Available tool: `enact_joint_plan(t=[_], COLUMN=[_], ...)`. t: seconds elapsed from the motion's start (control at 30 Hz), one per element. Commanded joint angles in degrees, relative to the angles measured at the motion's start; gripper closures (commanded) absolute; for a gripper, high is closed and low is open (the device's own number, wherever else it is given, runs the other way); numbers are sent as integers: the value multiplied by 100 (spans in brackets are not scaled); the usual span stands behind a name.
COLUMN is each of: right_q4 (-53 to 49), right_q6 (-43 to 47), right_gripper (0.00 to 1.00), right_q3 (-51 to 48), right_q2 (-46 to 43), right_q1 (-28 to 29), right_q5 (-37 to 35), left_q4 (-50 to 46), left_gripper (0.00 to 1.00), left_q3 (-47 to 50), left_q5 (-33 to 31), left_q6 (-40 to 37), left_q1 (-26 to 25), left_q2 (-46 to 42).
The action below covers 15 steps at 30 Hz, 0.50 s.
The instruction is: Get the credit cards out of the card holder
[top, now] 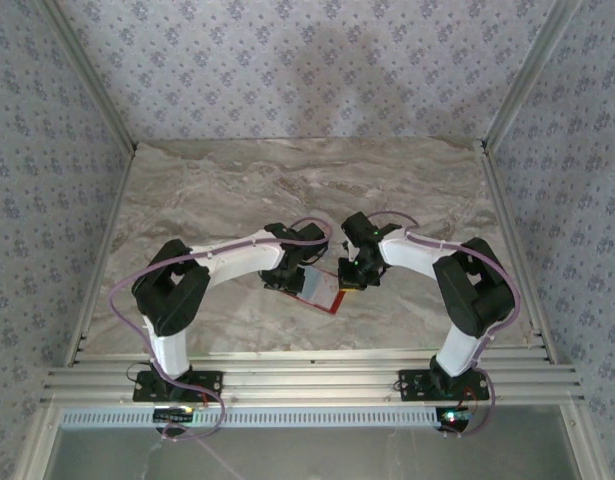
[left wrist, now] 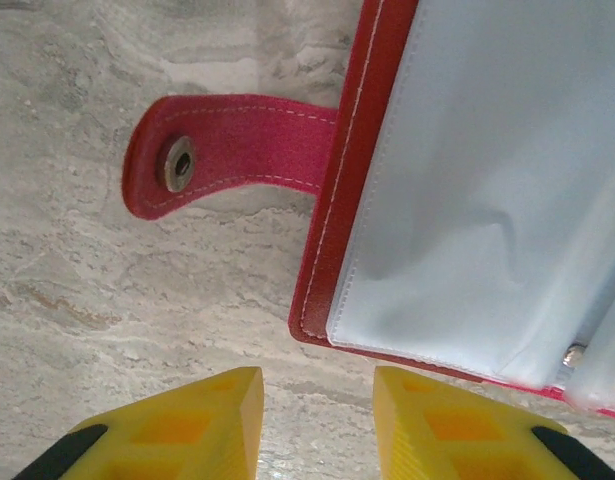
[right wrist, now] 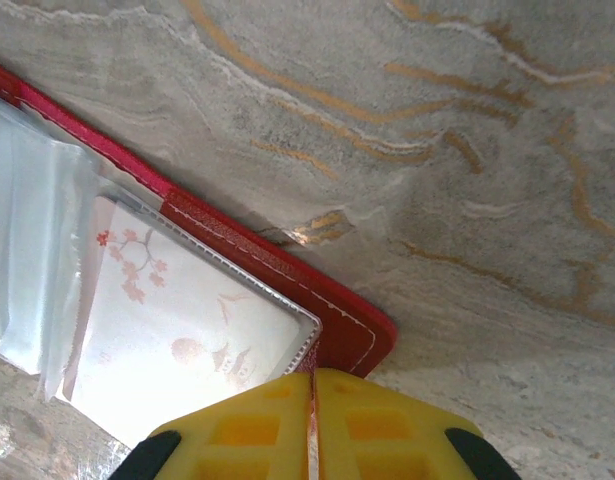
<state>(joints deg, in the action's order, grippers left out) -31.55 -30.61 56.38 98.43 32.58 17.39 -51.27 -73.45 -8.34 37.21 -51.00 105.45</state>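
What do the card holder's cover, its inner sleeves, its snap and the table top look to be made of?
Card holder cover: red leather or imitation, matte, fine grain with pale stitching. Sleeves: clear soft plastic, glossy and creased. Snap: probably dull metal. Table top: marble look, grey with tan veins; real stone or a print, I cannot tell.

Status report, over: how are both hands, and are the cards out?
Left hand open, empty, beside card holder. Right hand shut on card holder edge. Pale card inside, not yet out. No obstacle seen.
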Motion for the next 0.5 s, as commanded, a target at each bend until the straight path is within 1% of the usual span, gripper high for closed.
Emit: enact_joint_plan(t=[0.0,0.07,0.33,0.47], right_q4=[-127,-95,-73,-144], right_q6=[47,71,299,309], right_gripper=[89,89,89,89], right_q3=[153,250,771,877], right_q2=[88,208,533,347], right_q1=[35,6,-82,-77], right_q5=[-50,-21,71,-32], left_q4=[117,363,1134,1646], left_gripper=[66,67,71,74], left_q3=[-146,-86,239,439], left_q5=[361,756,1714,2226], left_q6=[-111,-81,101,270], left_q1=[23,107,341,435], left_q2=[-208,-248,-425,-398])
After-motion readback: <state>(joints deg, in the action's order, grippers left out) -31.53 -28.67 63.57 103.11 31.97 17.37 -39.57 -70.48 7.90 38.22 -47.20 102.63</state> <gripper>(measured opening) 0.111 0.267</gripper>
